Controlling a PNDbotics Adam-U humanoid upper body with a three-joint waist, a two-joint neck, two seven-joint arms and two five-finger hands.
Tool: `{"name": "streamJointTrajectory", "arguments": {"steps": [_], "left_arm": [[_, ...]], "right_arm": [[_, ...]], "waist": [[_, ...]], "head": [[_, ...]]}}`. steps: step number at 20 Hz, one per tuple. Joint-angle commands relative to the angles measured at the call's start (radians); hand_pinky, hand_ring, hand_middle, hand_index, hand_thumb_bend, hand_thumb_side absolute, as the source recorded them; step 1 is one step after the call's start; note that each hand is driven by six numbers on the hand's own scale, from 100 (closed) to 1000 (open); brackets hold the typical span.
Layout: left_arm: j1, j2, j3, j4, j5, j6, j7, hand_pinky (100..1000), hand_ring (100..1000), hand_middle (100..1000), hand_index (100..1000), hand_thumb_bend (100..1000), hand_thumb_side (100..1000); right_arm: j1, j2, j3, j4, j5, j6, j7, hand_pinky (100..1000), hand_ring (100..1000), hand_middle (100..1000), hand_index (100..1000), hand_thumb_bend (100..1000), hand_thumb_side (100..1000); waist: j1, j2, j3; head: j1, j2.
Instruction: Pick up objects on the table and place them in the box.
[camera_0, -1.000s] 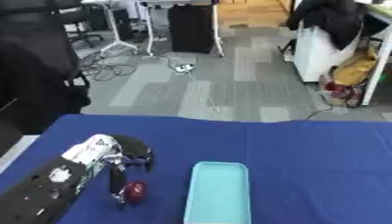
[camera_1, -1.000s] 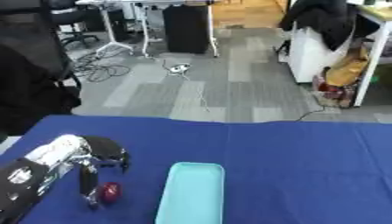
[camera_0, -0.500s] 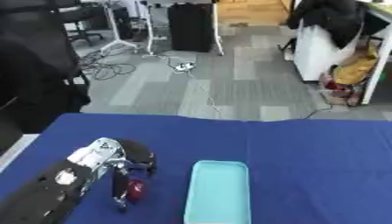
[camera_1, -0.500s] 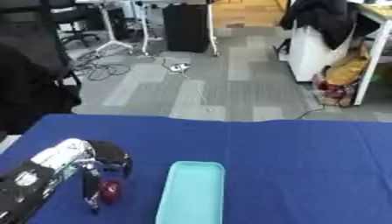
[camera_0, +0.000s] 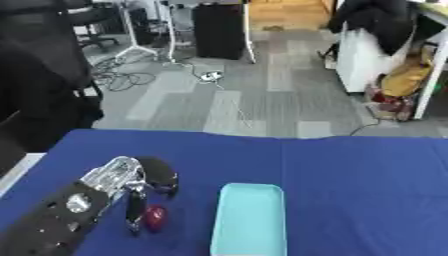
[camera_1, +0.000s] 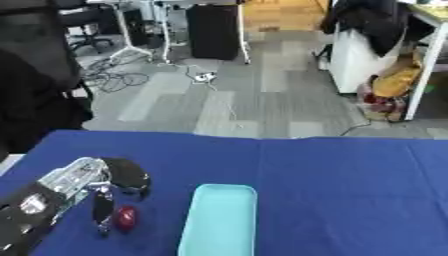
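Nearest, at the lower left: left hand (camera_0: 131, 185) coming in over the blue table (camera_0: 367, 190), black and silver, fingers curled downward with the thumb reaching toward a small dark red object (camera_0: 155, 218). Cannot tell whether the fingertips touch it or only hover just beside it; nothing visibly clamped. Right hand nowhere in either view.

Small dark red object: rounded, slightly oval, glossy, lying on the table just under and to the right of the hand's lowest finger. Long axis roughly near-to-far, tilted a little; too blurred to make out more than colour and shape. Well short of the box, with a strip of bare blue cloth between.

Just to the right: light turquoise box (camera_0: 252, 220), a shallow rectangular tray with rounded corners and a raised rim, long axis running away from the robot, near end cut off by the bottom edge. Inside looks bare.

Farther out: table's far edge, then grey carpet-tiled floor (camera_0: 262, 95) with loose cables (camera_0: 114, 75), a black cabinet (camera_0: 219, 30) and a white desk (camera_0: 367, 55) with dark clothing heaped on it.
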Motion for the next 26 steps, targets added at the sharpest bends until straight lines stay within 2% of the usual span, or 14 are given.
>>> {"name": "streamJointTrajectory", "arguments": {"steps": [1,7,11,14,16,19,21,23,26], "left_arm": [[-0.012,0.018,0.010,0.001,0.002,0.001,0.012,301,410,605,687,888,295],[0.004,0.008,0.019,0.021,0.032,0.016,0.052,290,407,608,686,823,304],[0.009,0.002,0.020,0.031,0.041,0.025,0.084,240,363,553,643,791,277],[0.009,-0.001,0.027,0.034,0.060,0.040,0.115,162,287,465,565,665,232],[0.009,0.000,0.028,0.035,0.074,0.051,0.132,116,240,419,520,582,234],[0.009,0.001,0.027,0.037,0.093,0.064,0.142,100,164,346,458,469,247],[0.010,0.002,0.025,0.037,0.104,0.068,0.138,100,140,321,434,471,243],[0.011,0.004,0.023,0.035,0.115,0.069,0.127,100,104,280,410,516,220],[0.010,0.007,0.021,0.026,0.137,0.073,0.103,100,100,210,388,526,202]], "right_arm": [[-0.017,-0.011,-0.009,-0.015,-0.003,-0.001,0.000,195,303,375,751,100,904],[-0.019,-0.010,-0.010,-0.015,-0.005,-0.001,-0.002,196,303,375,750,100,905],[-0.019,-0.010,-0.010,-0.015,-0.005,-0.001,-0.002,195,303,375,750,100,905],[-0.019,-0.010,-0.010,-0.015,-0.004,-0.002,-0.002,195,303,374,750,100,904],[-0.018,-0.010,-0.010,-0.015,-0.003,-0.001,-0.002,195,303,374,750,100,905],[-0.018,-0.010,-0.010,-0.015,-0.003,-0.001,-0.003,195,303,374,750,100,905],[-0.018,-0.010,-0.010,-0.015,-0.002,-0.001,-0.003,195,303,374,750,100,904],[-0.018,-0.010,-0.010,-0.015,-0.002,-0.001,-0.003,194,302,374,750,100,904],[-0.018,-0.011,-0.010,-0.015,-0.002,-0.001,-0.003,194,302,374,750,100,905]], "waist": [[-0.002,-0.011,-0.001],[-0.002,-0.010,-0.003],[-0.003,-0.010,-0.003],[-0.003,-0.010,-0.002],[-0.003,-0.010,-0.002],[-0.003,-0.010,-0.002],[-0.003,-0.011,-0.002],[-0.002,-0.011,-0.002],[-0.002,-0.012,-0.002]], "head": [[0.009,-0.001],[0.008,-0.001],[0.007,-0.001],[0.007,-0.002],[0.009,-0.001],[0.009,-0.001],[0.010,-0.001],[0.010,-0.001],[0.011,-0.001]]}}
